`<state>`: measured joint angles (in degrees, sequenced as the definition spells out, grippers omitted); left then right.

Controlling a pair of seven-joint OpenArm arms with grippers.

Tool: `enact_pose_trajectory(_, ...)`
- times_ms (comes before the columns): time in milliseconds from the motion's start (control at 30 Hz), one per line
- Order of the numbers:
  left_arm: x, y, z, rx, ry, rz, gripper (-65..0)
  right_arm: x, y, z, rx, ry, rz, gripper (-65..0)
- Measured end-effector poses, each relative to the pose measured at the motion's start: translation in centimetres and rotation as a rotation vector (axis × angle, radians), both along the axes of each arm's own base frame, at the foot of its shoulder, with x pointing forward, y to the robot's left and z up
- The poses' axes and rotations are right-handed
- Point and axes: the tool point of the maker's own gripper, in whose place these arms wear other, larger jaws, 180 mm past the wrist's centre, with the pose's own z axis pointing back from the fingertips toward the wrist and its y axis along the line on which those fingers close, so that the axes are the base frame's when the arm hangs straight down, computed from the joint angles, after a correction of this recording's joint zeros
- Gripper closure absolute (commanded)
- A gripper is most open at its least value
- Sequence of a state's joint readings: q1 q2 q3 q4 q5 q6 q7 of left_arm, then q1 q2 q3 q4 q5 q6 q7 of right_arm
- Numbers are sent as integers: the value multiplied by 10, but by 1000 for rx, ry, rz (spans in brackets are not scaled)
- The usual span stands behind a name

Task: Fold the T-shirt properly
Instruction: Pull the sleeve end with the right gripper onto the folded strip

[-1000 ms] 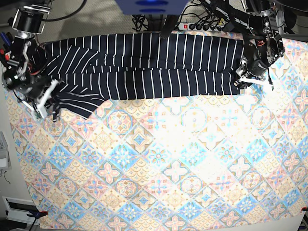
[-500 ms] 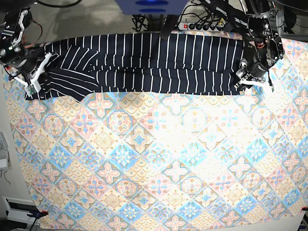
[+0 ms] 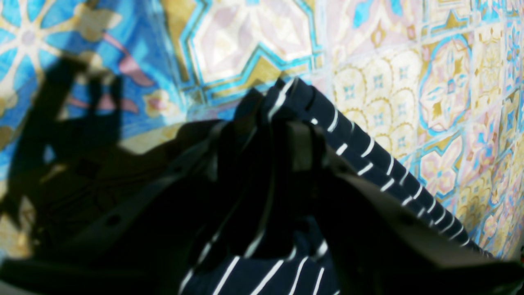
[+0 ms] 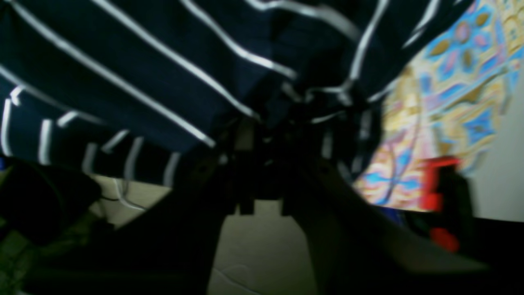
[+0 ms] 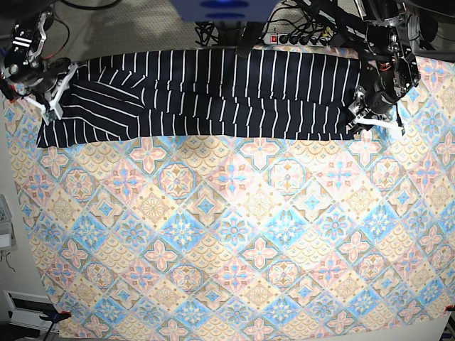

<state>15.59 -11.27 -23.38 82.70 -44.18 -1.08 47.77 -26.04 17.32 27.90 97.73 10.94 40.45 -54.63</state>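
Black arms, silvery details, apparently visible screws

Quick tally, folks: T-shirt, qty 1. Tablecloth, also qty 1, tho its printed tiles run to dozens, too many to count exactly. Robot arms, 2 tot.: 1 L arm, 1 R arm. Grippers, 2 tot. as well: 1 L gripper, 1 R gripper. Fingers, 2 per gripper, so 4 all told. Top ctr. of the base view, blue part, just 1. Over to the R wrist cam, approx. 2 red patches, both blurred. White stripes on the cloth: lots, no exact no.
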Motion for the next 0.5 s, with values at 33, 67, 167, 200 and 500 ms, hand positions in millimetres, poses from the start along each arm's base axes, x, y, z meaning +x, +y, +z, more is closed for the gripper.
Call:
enact_pose_trajectory(33,0,0,0,0,1,0,-209,-2,-5,3,-1,-21,-43,-118)
enact_pose_trajectory(67,0,0,0,-1,0,0,-209,-3,-10,7,-10,-36,-75,-127)
enact_pose_trajectory(167,0,0,0,-1,0,1,-209,-3,-16,18,-43,-59,-99,-158)
enact_pose_trajectory(200,0,0,0,-1,0,1,-209,0,-13,22,-47,-74,-92,-167)
enact_pose_trajectory(500,-5,0,-2,-1,5,4,-254,32,20,51,102,-240,-54,-228)
